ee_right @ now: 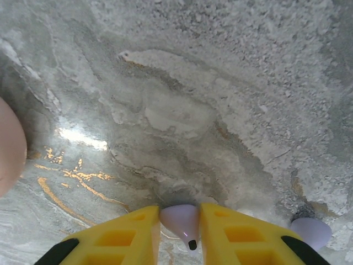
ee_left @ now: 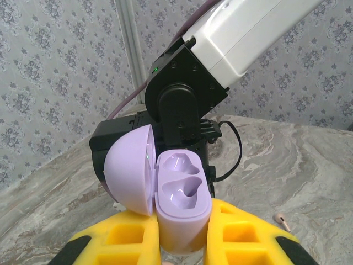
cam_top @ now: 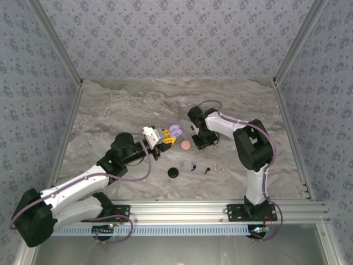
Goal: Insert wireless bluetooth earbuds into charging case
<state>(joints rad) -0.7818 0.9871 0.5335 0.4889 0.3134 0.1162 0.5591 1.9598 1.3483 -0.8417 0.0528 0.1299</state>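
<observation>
Lilac charging case [ee_left: 185, 194] and earbud [ee_right: 183, 220]; grey marbled table [ee_right: 193, 110].

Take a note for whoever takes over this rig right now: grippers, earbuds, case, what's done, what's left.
Left gripper: shut on the open lilac case, both sockets empty.
Right gripper: shut on a lilac earbud, low over the table.
Loose buds lie on the table near the black disc.
Done: case held open, one bud gripped. Left: seat buds in the case.

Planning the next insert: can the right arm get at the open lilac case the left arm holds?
Probably yes. The left end effector holds the case lid-open, sockets empty, close beside the right arm with nothing between; the right end effector pinches a lilac bud.
</observation>
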